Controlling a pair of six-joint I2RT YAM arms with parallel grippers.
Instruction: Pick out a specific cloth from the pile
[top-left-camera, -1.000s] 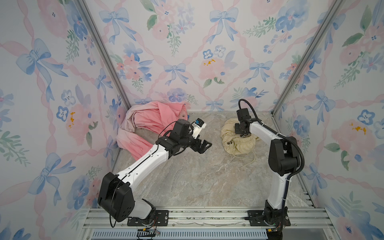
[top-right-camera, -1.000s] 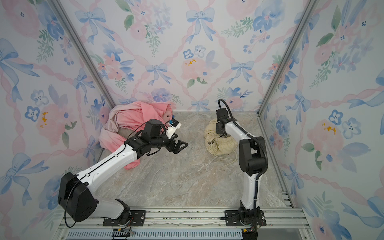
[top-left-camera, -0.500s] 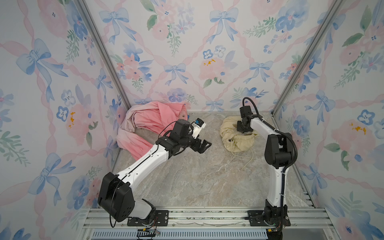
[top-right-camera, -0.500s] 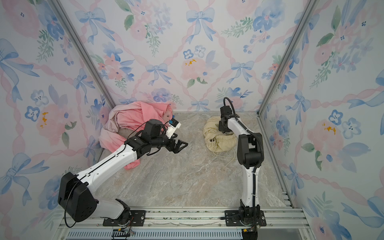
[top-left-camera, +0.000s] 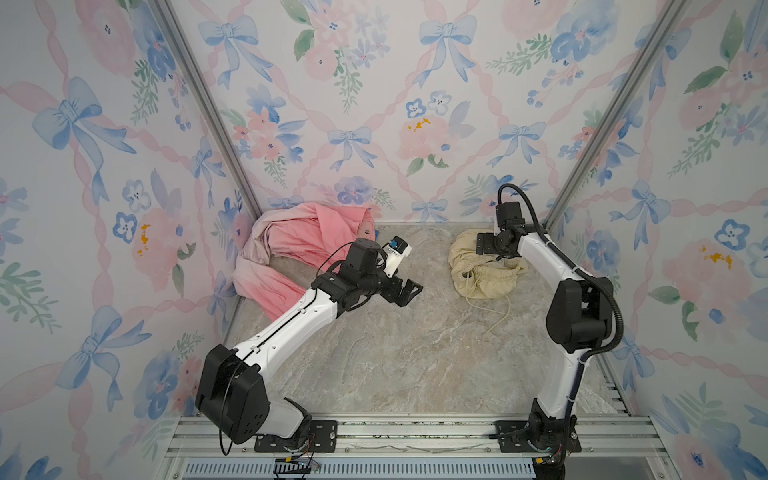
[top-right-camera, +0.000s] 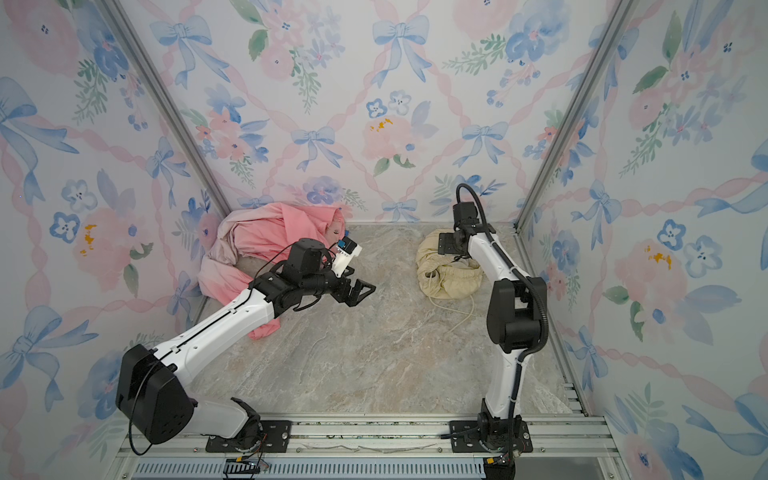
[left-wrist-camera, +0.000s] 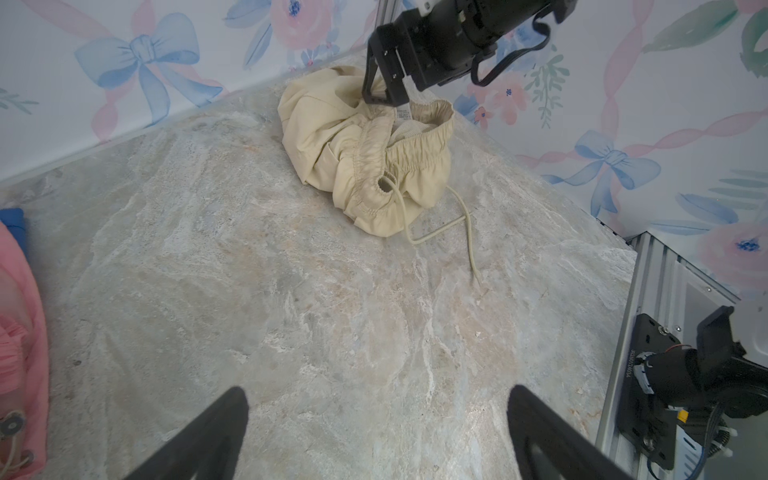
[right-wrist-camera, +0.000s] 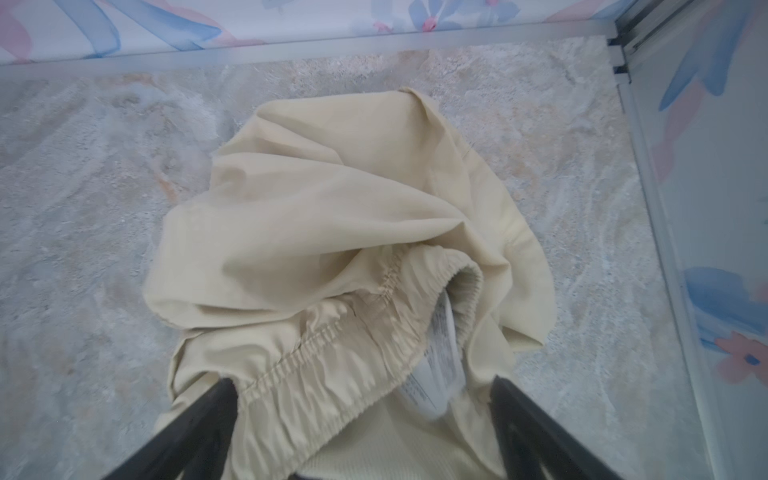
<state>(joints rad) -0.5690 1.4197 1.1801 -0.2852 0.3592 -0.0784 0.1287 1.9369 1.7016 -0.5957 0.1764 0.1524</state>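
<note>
Cream shorts (top-left-camera: 484, 270) sit bunched directly beneath the right hand (right-wrist-camera: 361, 382), whose jaws stand wide and straddle the elastic waistband (right-wrist-camera: 332, 361) without pinching it. If that hand lifts, a finger could hook the gathered band or the white tag (right-wrist-camera: 440, 353) and drag the heap along. The left hand (top-left-camera: 405, 291) hovers wide and empty over the counter (top-left-camera: 395, 365). The heap rests near the back right corner, well apart from the pink pile (top-left-camera: 299, 249). Its long axis runs roughly from back wall to front, with the drawstring (top-left-camera: 500, 316) trailing frontward.
</note>
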